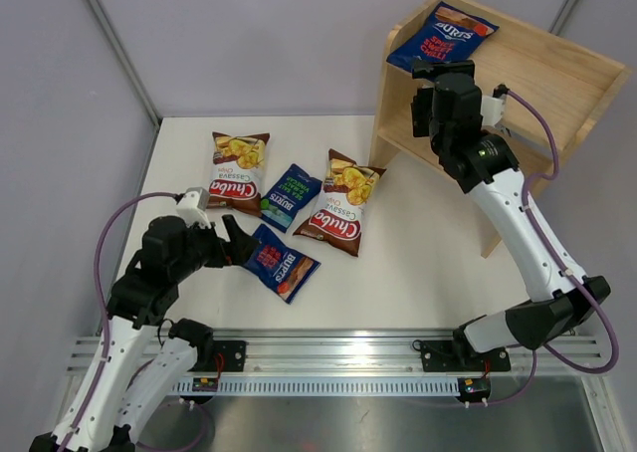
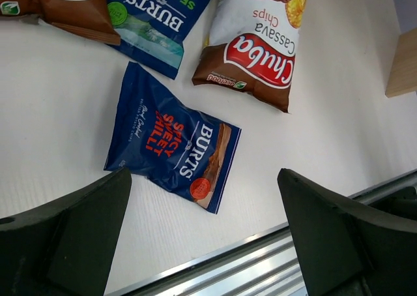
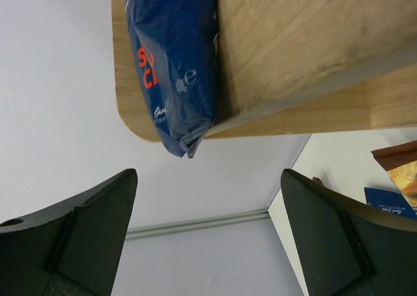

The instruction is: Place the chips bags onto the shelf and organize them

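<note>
Shelf first: the wooden shelf [image 1: 557, 69] stands at the far right corner of the table [image 1: 428, 263], and one bag is already up there. That shelved Burts bag [image 1: 443, 36], dark blue with red lettering, lies flat on the top board by its left corner. The right wrist view shows its crimped end [image 3: 186, 139] poking out past the board's rounded edge.

The right gripper [image 1: 438, 71] hangs just in front of that bag. Its jaws are spread wide and it grips nothing. From the wrist camera the two dark fingers [image 3: 85, 224] frame the bag's end without touching it.

Four bags lie flat on the table, left of the shelf. The left Chuba bag [image 1: 237, 170] is farthest left, and the right Chuba bag [image 1: 341, 203] is nearest the shelf. The green Burts bag [image 1: 290, 197] sits between them and touches the left one's lower corner. The Spicy Sweet Chilli Burts bag [image 1: 282, 263] lies slanted nearest the arms, apart from the other three.

The left gripper [image 1: 237, 243] hovers well above the table, pointed toward that chilli bag. Its jaws are also parted wide and hold nothing. In the left wrist view the chilli bag [image 2: 172, 139] lies between the two fingers [image 2: 71, 237], with the metal rail [image 2: 260, 270] at the table's near edge just below it.
</note>
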Action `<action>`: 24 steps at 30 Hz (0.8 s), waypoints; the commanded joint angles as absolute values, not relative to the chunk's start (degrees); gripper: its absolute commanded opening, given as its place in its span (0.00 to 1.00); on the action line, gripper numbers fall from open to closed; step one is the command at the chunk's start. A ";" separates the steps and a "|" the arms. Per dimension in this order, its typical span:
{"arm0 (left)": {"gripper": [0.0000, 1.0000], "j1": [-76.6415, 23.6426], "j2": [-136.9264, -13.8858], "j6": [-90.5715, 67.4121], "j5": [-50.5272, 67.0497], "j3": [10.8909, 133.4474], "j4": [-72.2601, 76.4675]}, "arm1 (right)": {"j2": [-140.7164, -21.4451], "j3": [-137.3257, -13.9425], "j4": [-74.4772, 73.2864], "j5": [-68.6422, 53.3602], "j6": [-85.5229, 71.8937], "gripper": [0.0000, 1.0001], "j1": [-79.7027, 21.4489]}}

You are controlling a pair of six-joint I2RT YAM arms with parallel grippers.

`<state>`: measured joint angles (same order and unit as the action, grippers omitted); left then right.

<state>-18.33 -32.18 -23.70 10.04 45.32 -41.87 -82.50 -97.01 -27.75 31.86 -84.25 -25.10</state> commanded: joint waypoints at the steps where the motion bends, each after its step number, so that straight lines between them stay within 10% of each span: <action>1: 0.99 -18.54 -32.87 -28.46 5.10 45.18 -41.48 | -78.67 -96.07 -21.46 24.01 -79.20 0.99 -24.87; 15: 0.99 -18.46 -30.85 -49.03 -2.28 20.14 -20.05 | -65.23 -71.82 -2.20 -34.82 -47.75 0.98 -25.14; 24: 0.98 -18.37 -37.08 -49.22 -0.53 10.12 -0.27 | -51.61 -54.50 -5.54 -49.12 -35.78 0.96 -25.22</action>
